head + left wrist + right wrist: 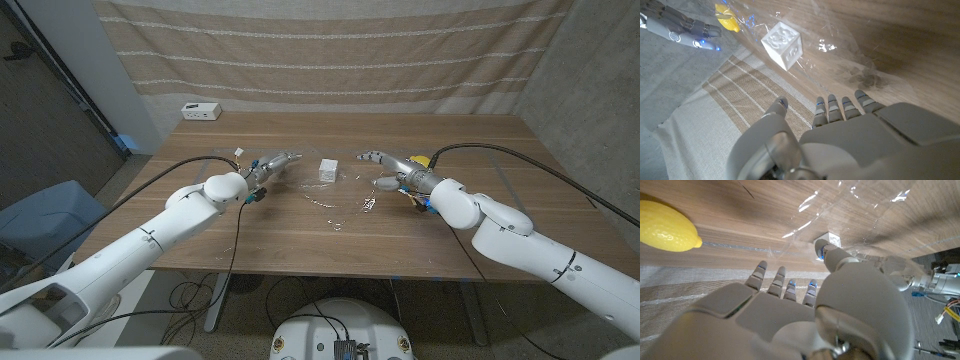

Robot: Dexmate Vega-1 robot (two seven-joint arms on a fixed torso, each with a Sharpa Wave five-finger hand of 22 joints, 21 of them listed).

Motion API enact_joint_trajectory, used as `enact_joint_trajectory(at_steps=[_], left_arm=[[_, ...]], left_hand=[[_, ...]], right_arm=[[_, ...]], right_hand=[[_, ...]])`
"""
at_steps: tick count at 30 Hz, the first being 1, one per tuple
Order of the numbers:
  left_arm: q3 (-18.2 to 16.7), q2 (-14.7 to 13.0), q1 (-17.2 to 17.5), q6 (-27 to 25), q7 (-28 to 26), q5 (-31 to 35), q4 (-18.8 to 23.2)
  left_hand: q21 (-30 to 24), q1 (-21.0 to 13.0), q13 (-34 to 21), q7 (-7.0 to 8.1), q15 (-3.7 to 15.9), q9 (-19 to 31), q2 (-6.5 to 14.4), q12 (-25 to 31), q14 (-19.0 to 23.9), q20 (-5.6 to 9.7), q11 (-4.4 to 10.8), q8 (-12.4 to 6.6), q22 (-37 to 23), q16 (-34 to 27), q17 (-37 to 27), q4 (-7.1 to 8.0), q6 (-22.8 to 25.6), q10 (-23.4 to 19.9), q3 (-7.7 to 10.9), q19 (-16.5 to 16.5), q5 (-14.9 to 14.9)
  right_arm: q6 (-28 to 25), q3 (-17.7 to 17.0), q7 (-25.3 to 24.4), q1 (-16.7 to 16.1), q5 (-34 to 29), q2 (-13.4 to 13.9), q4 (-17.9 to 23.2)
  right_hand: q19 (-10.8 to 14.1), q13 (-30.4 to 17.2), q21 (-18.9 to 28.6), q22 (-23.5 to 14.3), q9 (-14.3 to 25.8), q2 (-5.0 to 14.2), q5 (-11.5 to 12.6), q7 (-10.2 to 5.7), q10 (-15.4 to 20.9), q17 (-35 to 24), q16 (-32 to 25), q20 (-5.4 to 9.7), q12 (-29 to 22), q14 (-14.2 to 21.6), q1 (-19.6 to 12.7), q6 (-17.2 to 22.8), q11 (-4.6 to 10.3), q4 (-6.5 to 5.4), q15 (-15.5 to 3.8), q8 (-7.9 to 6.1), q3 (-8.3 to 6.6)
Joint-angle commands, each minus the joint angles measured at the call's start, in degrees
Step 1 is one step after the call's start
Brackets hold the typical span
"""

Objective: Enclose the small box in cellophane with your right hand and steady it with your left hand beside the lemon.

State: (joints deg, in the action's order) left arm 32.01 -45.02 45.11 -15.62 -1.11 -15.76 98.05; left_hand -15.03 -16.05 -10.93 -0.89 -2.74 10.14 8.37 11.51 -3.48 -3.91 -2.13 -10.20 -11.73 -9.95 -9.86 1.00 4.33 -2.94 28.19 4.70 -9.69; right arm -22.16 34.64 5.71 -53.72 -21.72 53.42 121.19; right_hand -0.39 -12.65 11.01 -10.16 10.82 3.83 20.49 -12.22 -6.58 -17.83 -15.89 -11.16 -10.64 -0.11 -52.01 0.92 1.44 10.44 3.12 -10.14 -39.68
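The small white box (327, 168) stands on the crinkled clear cellophane (343, 198) at the table's middle. My left hand (275, 163) is to the box's left, a short gap away, fingers stretched out and apart, holding nothing. My right hand (386, 166) is to the box's right, fingers spread toward it and empty. The yellow lemon (423, 159) lies just behind my right hand. In the left wrist view the box (783, 45) sits on the cellophane (845, 42), beyond my fingers (842, 107), with the lemon (726, 17) and right hand (680, 28) past it. In the right wrist view my thumb (837, 257) partly covers the box (830, 238); the lemon (667, 230) lies aside.
A small white device (201, 111) sits at the wooden table's (300, 235) back left corner. A striped curtain (330, 50) hangs behind the table. Black cables trail from both arms across the tabletop.
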Motion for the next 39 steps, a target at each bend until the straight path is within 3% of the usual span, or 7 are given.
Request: enact_joint_trajectory(at_steps=[1, 7, 13, 29, 32, 36, 39], left_arm=[[0.64, 1.25, -1.36, 1.33, 1.06, -0.46, -2.24], [0.41, 1.24, -1.07, 1.36, 1.06, -1.1, -2.12], [0.02, 0.87, -0.36, 0.97, 0.62, -1.66, -1.21], [-0.88, 0.43, 1.05, 0.68, 0.16, -3.65, -0.43], [-1.01, 0.38, 1.18, 0.93, 0.18, -3.94, -0.44], [-1.13, 0.2, 1.33, 1.36, 0.42, -4.24, -0.47], [-1.18, -0.08, 1.49, 1.27, 0.4, -4.3, -0.25]], left_hand=[[-0.02, 0.65, 0.01, 0.48, 0.03, 0.07, -0.05, 0.19, -0.04, -0.53, -0.12, -0.59, 0.06, -0.44, -0.23, 0.54, 0.11, -0.38, 0.01, 0.03, -0.43], [-0.03, 1.49, 0.0, 0.56, 0.09, 0.1, -0.36, 0.2, -0.14, -0.46, -0.17, -0.61, 0.05, -0.47, -0.31, 1.09, 0.29, -0.3, -0.42, -0.03, -0.45], [-0.06, 2.2, -0.01, 0.62, 0.09, 0.11, -0.63, 0.21, -0.22, -0.5, -0.26, -0.6, 0.04, -0.49, -0.36, 1.55, 0.37, -0.26, -0.79, -0.13, -0.49], [-0.04, 3.59, -0.02, 0.73, 0.18, 0.12, -1.07, 0.16, -0.37, -0.39, -0.32, -0.49, 0.03, -0.51, -0.4, 2.47, 0.33, 0.03, -1.49, -0.17, -0.65], [-0.02, 3.83, -0.02, 0.67, 0.13, 0.12, -1.14, 0.16, -0.48, -0.43, -0.31, -0.46, 0.03, -0.48, -0.4, 2.62, 0.27, 0.07, -1.6, -0.13, -0.69], [0.01, 4.1, -0.02, 0.64, 0.12, 0.12, -1.24, 0.13, -0.56, -0.39, -0.27, -0.42, 0.03, -0.46, -0.39, 2.78, 0.19, 0.17, -1.74, -0.09, -0.73], [0.02, 4.28, -0.02, 0.67, 0.2, 0.11, -1.32, 0.13, -0.59, -0.38, -0.29, -0.42, 0.03, -0.46, -0.39, 2.89, 0.21, 0.21, -1.84, -0.07, -0.76]], right_arm=[[-11.62, 9.3, 14.17, 4.83, -20.99, 4.58, 3.4], [-9.1, 10.31, 11.89, 3.37, -26.64, 3.37, 0.97], [-0.57, 7.01, -1.13, -0.85, -22.68, 2.33, -2.74], [21.17, 6.4, -22.51, -3.33, -17.25, -5.58, -14.52], [22.29, 7.85, -27.01, -2.73, -22.12, -7.25, -16.55], [23.15, 8.93, -32.54, -2.06, -25.71, -9.54, -19.61], [23.1, 9.23, -35.64, -1.71, -27.11, -10.88, -21.1]], right_hand=[[-3.11, -0.47, -0.08, -0.33, 0.44, -0.86, 2.53, -0.24, -7.43, -0.74, 1.82, -0.26, 0.29, -4.31, -0.94, -6.91, -0.53, -0.28, 0.48, 0.14, -3.23], [-5.18, -0.64, 0.25, -0.41, 0.63, -5.16, -0.49, -0.4, -12.13, -1.18, 2.44, -0.04, -0.31, -6.51, 1.48, -11.51, -1.5, -0.57, 0.72, -0.65, -2.24], [0.53, -0.26, 2.32, -0.35, 1.06, -5.11, -6.71, -0.35, -2.09, -1.12, -0.35, 0.83, -3.98, 0.11, 2.79, -0.21, 1.18, -1.27, -1.09, -4.82, 1.4], [7.97, 0.85, 2.99, -0.19, 0.22, -6.57, -5.6, -0.48, 5.09, 0.15, -1.95, 2.81, -4.55, 7.19, -1.56, 12.82, 3.81, -1.28, -4.08, -6.19, 7.02], [13.15, 1.07, 3.54, -0.04, 0.49, -6.78, -3.09, -0.39, 12.28, 0.54, -3.34, 4.42, -6.07, 12.17, -5.03, 25.34, 5.71, -0.79, -6.27, -9.04, 9.78], [20.61, 1.33, 3.73, -0.03, -0.18, -5.54, -0.81, 1.71, 27.66, 0.92, -5.49, 7.53, -8.55, 20.24, -9.94, 55.46, 8.21, -1.38, -11.06, -15.76, 12.02], [23.18, 1.32, 4.15, -0.09, -0.24, -5.04, -1.24, 3.71, 33.27, 0.21, -6.98, 8.63, -9.54, 22.45, -10.45, 61.68, 8.58, -1.68, -12.88, -17.22, 13.39]])
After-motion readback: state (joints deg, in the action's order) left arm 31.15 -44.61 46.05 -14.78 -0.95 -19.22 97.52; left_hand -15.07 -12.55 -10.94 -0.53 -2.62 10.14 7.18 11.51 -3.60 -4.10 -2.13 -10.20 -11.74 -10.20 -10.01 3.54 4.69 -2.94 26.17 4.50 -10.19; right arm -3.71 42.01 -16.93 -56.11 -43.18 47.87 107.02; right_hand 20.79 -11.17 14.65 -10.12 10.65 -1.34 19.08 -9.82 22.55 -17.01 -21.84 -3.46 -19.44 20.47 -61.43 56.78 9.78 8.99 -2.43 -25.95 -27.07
